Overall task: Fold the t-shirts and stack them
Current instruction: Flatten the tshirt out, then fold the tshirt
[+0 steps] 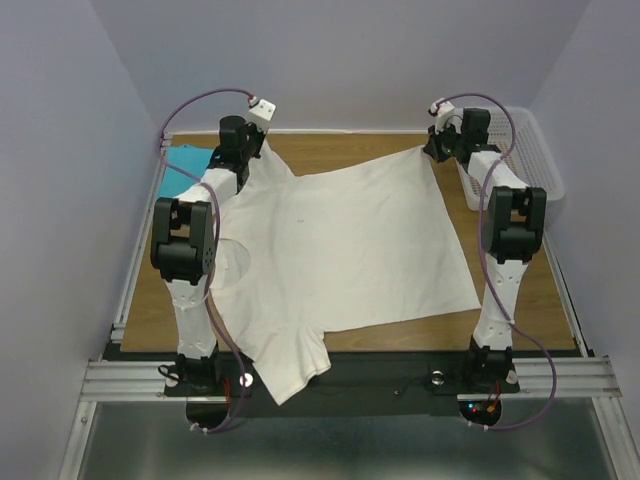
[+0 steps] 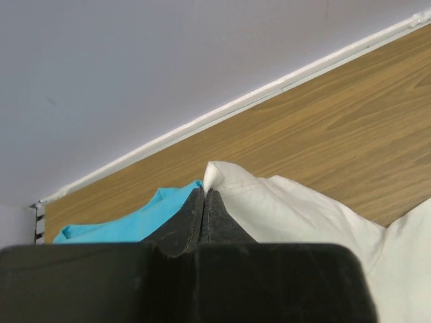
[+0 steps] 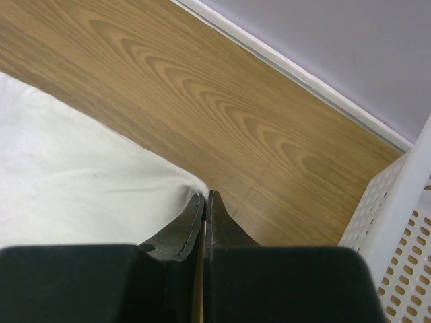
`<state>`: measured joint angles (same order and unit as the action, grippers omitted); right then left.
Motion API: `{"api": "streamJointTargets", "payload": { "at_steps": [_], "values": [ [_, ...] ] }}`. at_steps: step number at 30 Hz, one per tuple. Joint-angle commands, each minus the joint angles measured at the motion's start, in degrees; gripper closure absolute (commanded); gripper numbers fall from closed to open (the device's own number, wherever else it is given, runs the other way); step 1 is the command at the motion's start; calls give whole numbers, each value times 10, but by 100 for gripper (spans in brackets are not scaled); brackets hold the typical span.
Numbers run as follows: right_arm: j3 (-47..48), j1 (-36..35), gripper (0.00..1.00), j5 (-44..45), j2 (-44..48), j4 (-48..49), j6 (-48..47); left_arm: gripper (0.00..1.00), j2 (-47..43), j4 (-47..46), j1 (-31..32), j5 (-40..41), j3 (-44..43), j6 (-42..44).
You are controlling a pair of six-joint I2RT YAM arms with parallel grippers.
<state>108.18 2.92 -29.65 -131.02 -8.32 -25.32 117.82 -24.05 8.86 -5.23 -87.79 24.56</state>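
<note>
The cream t-shirt point(image 1: 340, 250) lies spread over the wooden table, one sleeve hanging over the near edge. My left gripper point(image 1: 245, 148) is shut on its far left corner; in the left wrist view the cream cloth point(image 2: 296, 208) pokes out between the closed fingertips point(image 2: 205, 190). My right gripper point(image 1: 438, 148) is shut on the far right corner, where the cream cloth point(image 3: 81, 175) ends at the closed tips point(image 3: 204, 195). The turquoise t-shirt point(image 1: 185, 165) lies at the far left, partly hidden behind the left arm; it also shows in the left wrist view point(image 2: 128, 225).
A white perforated basket point(image 1: 535, 165) stands at the far right of the table, close to my right arm; its wall shows in the right wrist view point(image 3: 397, 229). The back wall runs just behind both grippers. Bare wood point(image 1: 520, 300) lies right of the shirt.
</note>
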Motion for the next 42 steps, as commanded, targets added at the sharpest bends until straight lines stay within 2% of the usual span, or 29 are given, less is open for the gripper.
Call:
{"api": "streamJointTargets", "payload": {
  "at_steps": [1,18,28,42],
  "values": [
    [13,-5,99,16,-5,32,-17,100,-8,-17,-3,19,-26,6],
    [-58,-5,100,9,56,32,-54,100,-93,-42,-3,13,68,17],
    [-61,-3,100,35,73,33,-33,100,-164,-51,-3,18,132,16],
    [-94,2,99,31,99,33,-38,100,-207,-50,-3,23,172,29]
  ]
}}
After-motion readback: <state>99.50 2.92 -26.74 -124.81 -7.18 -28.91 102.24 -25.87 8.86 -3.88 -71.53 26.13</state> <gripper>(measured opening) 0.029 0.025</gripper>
